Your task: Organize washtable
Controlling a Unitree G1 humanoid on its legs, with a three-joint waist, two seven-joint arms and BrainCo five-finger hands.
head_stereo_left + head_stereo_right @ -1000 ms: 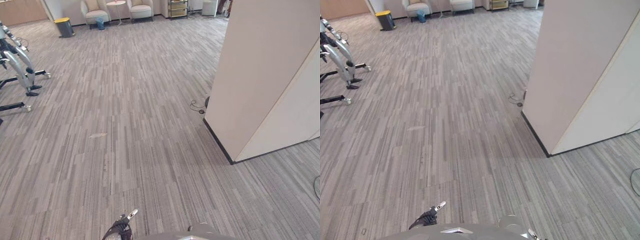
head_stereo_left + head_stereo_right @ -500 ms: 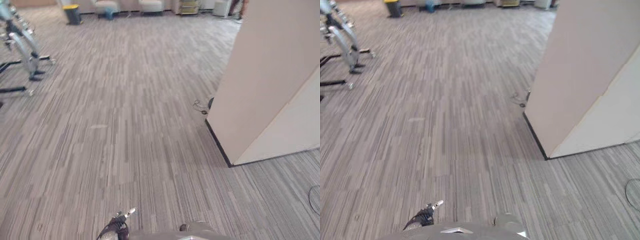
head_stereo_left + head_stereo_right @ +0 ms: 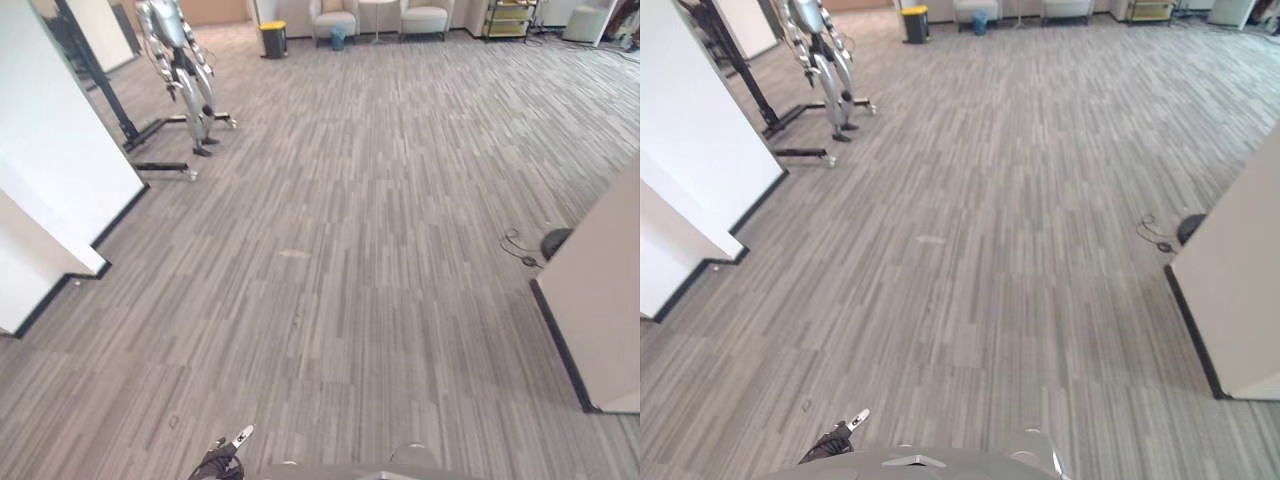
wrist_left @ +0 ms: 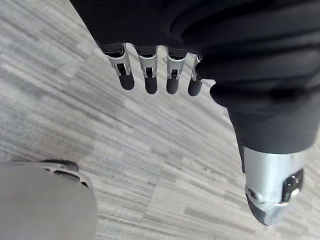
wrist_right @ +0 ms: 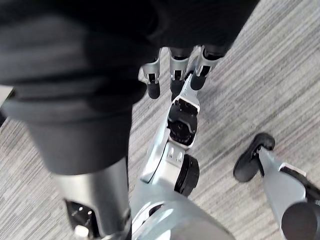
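Note:
My left hand (image 4: pixel 148 75) hangs at my side over grey striped carpet (image 4: pixel 125 135). Its fingers are straight, its thumb (image 4: pixel 272 192) stands apart, and nothing is in it. A tip of this hand also pokes up at the bottom edge of the left eye view (image 3: pixel 226 458). My right hand (image 5: pixel 175 72) hangs low on the other side, fingers relaxed and holding nothing, thumb (image 5: pixel 90 200) held away from them.
Open carpet floor (image 3: pixel 340 250) stretches ahead. A white partition (image 3: pixel 50 170) stands at the left and a white wall corner (image 3: pixel 600 310) at the right, with a cable and a dark round object (image 3: pixel 553 242) at its foot. Far back are a robot on a stand (image 3: pixel 180 60), a yellow bin (image 3: pixel 271 38) and armchairs (image 3: pixel 335 18).
The camera has swung left: the wall corner slid to the right edge, the white partition came into view, and the robot on its stand slid right. Both hands hang as before.

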